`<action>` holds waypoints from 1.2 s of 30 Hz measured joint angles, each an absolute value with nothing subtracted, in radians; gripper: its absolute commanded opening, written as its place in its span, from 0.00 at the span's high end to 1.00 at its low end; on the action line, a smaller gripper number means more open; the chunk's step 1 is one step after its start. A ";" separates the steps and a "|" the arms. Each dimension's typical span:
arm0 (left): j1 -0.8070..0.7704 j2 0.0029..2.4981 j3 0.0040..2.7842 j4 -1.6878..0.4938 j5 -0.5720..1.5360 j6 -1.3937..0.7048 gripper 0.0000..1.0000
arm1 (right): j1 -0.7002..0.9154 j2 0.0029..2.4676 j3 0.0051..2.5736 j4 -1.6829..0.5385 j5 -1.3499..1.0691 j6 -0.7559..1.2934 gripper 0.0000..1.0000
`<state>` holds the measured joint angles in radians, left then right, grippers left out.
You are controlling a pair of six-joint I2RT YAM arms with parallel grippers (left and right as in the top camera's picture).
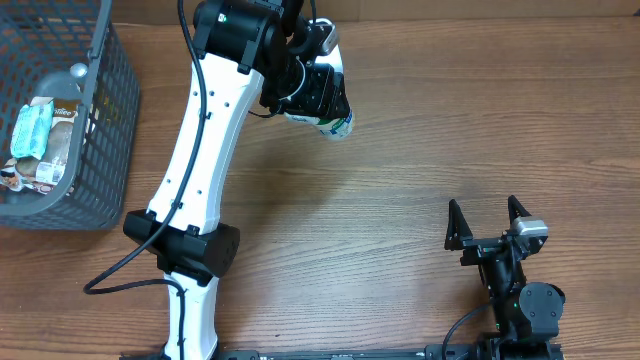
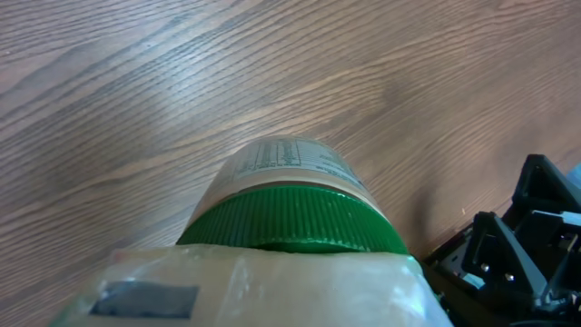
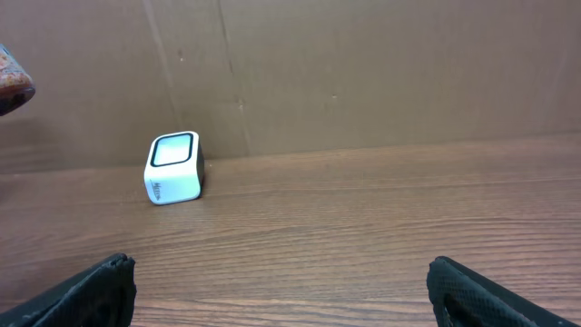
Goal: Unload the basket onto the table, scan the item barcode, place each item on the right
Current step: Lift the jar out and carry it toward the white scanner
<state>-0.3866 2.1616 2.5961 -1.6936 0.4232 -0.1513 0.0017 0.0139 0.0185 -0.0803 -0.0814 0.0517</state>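
Observation:
The item (image 1: 336,123) is a jar with a green ribbed lid (image 2: 292,219) and a printed label (image 2: 289,163). It hangs tilted above the wooden table at the top centre. My left gripper (image 1: 314,92) is shut on it at the lid end. Clear plastic wrapping (image 2: 254,291) covers the near side of the lid. No barcode shows on the visible label. My right gripper (image 1: 490,222) rests at the lower right, open and holding nothing, with its fingertips (image 3: 102,286) far apart. A small white scanner box (image 3: 173,169) stands on the table ahead of it, by the cardboard wall.
A grey mesh basket (image 1: 105,130) with several packaged goods stands at the far left. The left arm's white link (image 1: 205,140) runs diagonally from its base (image 1: 185,250) up to the jar. A brown cardboard wall (image 3: 363,73) closes the far side.

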 measured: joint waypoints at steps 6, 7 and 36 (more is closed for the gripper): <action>-0.400 2.162 2.596 -1.694 0.371 -0.152 0.87 | 0.002 0.014 0.019 -0.080 -0.082 0.052 0.00; -0.405 2.162 2.596 -1.694 0.362 -0.152 0.88 | 0.002 0.014 0.019 -0.080 -0.081 0.052 0.00; -0.508 2.162 2.552 -1.670 0.155 -0.324 0.92 | 0.002 0.014 0.019 -0.080 -0.082 0.052 0.00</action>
<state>-0.5076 2.1616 2.5519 -1.6703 0.1547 -0.3244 0.0017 0.0139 0.0185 -0.0795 -0.0818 0.0521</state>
